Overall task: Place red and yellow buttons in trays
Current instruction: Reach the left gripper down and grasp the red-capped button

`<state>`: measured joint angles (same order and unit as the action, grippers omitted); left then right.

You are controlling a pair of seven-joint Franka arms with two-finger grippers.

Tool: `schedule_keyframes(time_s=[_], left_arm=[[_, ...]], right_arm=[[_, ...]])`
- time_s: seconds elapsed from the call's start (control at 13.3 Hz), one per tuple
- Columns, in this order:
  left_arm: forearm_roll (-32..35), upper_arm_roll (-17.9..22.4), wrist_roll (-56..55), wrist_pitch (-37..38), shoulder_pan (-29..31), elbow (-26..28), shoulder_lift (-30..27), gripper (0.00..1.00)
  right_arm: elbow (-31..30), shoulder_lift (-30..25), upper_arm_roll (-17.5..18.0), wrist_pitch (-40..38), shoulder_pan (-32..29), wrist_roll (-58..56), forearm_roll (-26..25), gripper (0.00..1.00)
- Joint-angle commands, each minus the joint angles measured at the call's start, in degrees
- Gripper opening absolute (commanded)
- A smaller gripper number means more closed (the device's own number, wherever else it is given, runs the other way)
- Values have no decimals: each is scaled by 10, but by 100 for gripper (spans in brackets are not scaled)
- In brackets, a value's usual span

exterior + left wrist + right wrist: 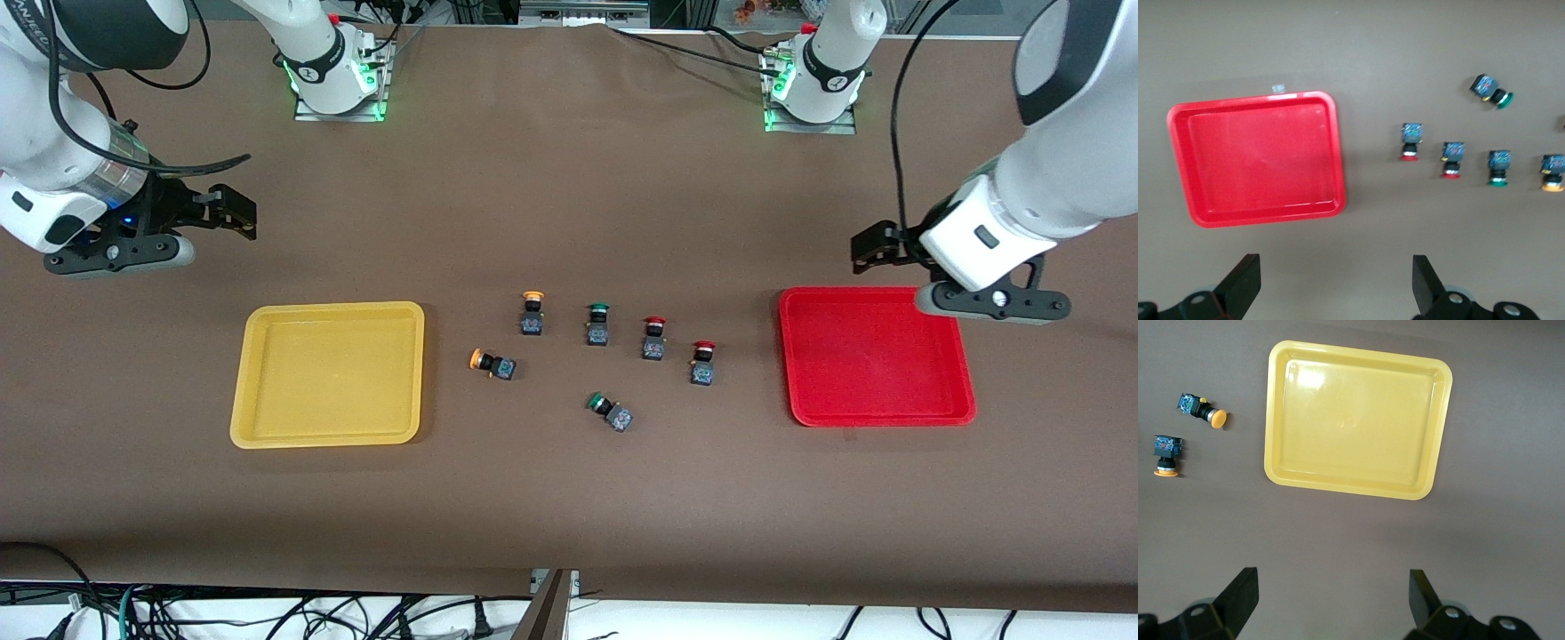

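Observation:
Two red-capped buttons lie on their sides mid-table, toward the red tray. Two yellow-capped buttons lie on their sides, toward the yellow tray. Both trays are empty. My left gripper is open and empty, up over bare table beside the red tray. My right gripper is open and empty, up over bare table beside the yellow tray. The left wrist view shows the red buttons. The right wrist view shows the yellow buttons.
Two green-capped buttons sit among the others: one on its side between the yellow and red ones, one on its side nearer the front camera. The arm bases stand along the table's back edge.

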<state>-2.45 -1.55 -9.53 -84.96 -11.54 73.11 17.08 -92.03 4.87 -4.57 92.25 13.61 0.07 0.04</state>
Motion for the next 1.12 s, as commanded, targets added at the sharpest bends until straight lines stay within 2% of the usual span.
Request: schedule_keyframes(time_s=[0.0,0.37,0.6,1.05], left_arm=[[-5,6,-22,-30,-43,-20,47,100],[-5,5,-23,-125,-69,-10,129,100],[-5,5,-24,-151,-77,-5,178,100],[-6,4,-31,-259,-83,59,234,100]], right_arm=[[9,-1,2,-4,-1,3,1,100],[8,-1,2,-4,-1,4,1,100],[8,-1,2,-4,-1,3,1,100],[9,-1,2,-4,-1,3,1,100]])
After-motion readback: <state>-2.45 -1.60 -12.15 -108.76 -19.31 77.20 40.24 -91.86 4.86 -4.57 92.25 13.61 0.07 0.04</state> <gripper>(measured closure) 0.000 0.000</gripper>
